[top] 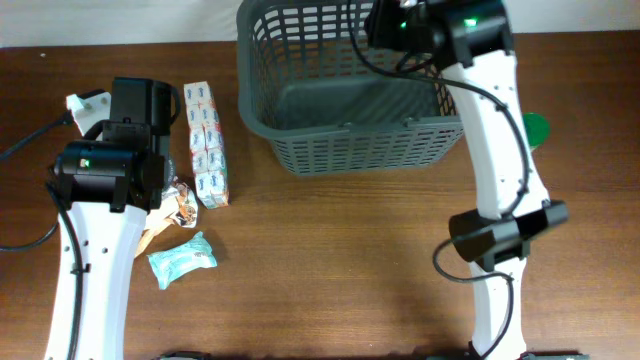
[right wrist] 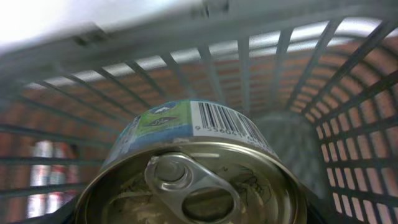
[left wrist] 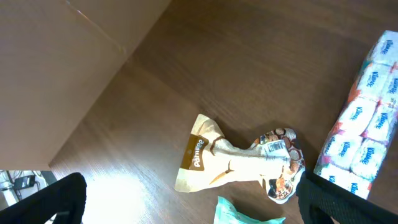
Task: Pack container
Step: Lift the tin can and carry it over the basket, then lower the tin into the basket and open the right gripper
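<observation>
container (top: 330,150) at far centre of table. right gripper (top: 400,25) above it by right wall, judged clenched on can (right wrist: 199,180): can hangs tilted, not yet low for soft set-down. left gripper (left wrist: 193,208) released, jaws wide, poised over snack pouch (left wrist: 236,162), likely next pick.

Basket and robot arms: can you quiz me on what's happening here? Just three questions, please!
1. True or false: the can has a pull-tab on its lid.
2. Where is the right claw? A) over the container; B) resting on the bare table; C) holding a spoon.
3. Fill in: the tissue packs lie on the ___ arm's side of the container.

Key: 1 true; 2 A; 3 left.
</observation>
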`<state>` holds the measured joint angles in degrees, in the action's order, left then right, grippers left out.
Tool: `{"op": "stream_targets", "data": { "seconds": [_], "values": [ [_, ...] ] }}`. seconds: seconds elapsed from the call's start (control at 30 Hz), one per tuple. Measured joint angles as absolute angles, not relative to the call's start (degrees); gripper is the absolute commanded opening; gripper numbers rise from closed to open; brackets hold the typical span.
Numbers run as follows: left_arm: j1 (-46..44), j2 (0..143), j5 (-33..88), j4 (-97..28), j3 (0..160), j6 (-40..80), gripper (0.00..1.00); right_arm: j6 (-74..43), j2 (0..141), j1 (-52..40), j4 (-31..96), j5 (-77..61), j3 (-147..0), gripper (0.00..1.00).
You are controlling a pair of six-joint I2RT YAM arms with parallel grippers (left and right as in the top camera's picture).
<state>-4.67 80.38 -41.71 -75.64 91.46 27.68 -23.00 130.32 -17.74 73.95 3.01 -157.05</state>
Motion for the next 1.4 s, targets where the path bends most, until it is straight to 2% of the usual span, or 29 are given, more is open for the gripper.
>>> {"op": "stream_targets", "data": {
  "seconds": [0.4, 0.8, 0.97, 1.13, 1.2, 1.4],
  "values": [
    [-4.7, 80.4, -41.7, -75.6, 91.5, 27.7, 1.0, -22.1, 135.6, -17.1, 78.0, 8.2, -153.0, 0.04],
    [-4.7, 80.4, -41.7, -75.7, 91.5, 27.7, 1.0, -22.0, 136.7, -11.1, 76.6, 9.2, -136.6, 0.04],
    [-4.7, 80.4, -41.7, -75.7, 91.5, 27.7, 1.0, -22.0, 137.2, -10.8, 76.1, 9.0, -135.5, 0.2],
    [-4.7, 80.4, -41.7, -75.6, 91.5, 27.7, 1.0, -22.0, 137.2, -11.0, 75.1, 7.6, -135.5, 0.24],
    [-4.7, 80.4, -41.7, -75.7, 91.5, 27.7, 1.0, -22.0, 137.2, -11.0, 74.6, 6.9, -135.5, 0.35],
    [-4.7, 80.4, -41.7, -75.6, 91.5, 27.7, 1.0, -22.0, 137.2, -11.0, 74.4, 5.4, -135.5, 0.37]
  ]
}}
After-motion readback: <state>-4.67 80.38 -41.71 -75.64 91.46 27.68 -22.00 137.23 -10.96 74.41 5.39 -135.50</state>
